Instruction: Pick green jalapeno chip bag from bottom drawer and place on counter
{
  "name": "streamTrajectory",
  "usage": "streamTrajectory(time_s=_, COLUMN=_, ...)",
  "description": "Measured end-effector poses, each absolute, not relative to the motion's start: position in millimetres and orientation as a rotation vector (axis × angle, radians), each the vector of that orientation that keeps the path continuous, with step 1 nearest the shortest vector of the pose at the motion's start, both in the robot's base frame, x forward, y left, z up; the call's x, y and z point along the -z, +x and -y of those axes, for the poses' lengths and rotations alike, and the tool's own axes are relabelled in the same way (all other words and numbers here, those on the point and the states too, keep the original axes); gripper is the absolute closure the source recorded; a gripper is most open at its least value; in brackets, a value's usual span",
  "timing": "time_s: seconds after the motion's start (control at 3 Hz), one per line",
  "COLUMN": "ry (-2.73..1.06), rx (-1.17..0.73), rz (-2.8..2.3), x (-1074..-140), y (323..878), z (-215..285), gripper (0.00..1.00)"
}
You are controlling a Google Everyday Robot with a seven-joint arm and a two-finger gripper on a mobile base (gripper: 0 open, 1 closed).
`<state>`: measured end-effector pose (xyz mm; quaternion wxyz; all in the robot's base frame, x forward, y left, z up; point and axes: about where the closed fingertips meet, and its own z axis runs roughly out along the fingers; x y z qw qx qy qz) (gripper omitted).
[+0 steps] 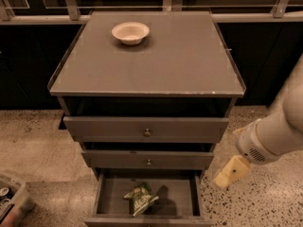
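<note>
At the lower left corner of the frame you have a clear plastic bin (pixel 14 200) on the speckled floor (pixel 33 145), partly cut off by the edge; its contents are too small to tell.

Moving toward the middle, the grey cabinet fills most of your view. Its counter (pixel 180 65) is the wide flat top, and a white bowl (pixel 130 32) sits upright on it in the upper left part, near the back edge.

Below the counter, the top drawer (pixel 189 129) and the middle drawer (pixel 118 159) each show a small round knob at their centre, and both stand pulled out a little.

At the bottom centre of the frame, the bottom drawer (pixel 180 195) is pulled out the farthest. The green jalapeno chip bag (pixel 139 198) lies crumpled on its flat floor, slightly left of the drawer's middle, clear of the side walls.

To the right, the gripper (pixel 230 172) hangs outside the cabinet, just beside the right front corner of the bottom drawer, above the floor and well apart from the bag. It is spread open; it holds nothing you can see. The white arm (pixel 274 136) runs from it up to the right edge of the frame.
</note>
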<state>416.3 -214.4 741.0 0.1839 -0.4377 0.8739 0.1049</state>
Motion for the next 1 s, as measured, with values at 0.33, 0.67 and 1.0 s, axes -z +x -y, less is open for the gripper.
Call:
streamTrajectory(time_s=0.33, ry=-1.148, rx=-0.365, rz=-2.534, x=-680, y=401, z=206, gripper=0.00)
streamTrajectory(time_s=0.67, ry=-1.060, rx=-0.382, rz=-2.541, x=-627, y=396, z=192, gripper=0.00)
streamTrajectory(time_s=1.0, ry=-1.021, rx=-0.330, rz=-2.495, x=-630, y=413, z=193, gripper=0.00)
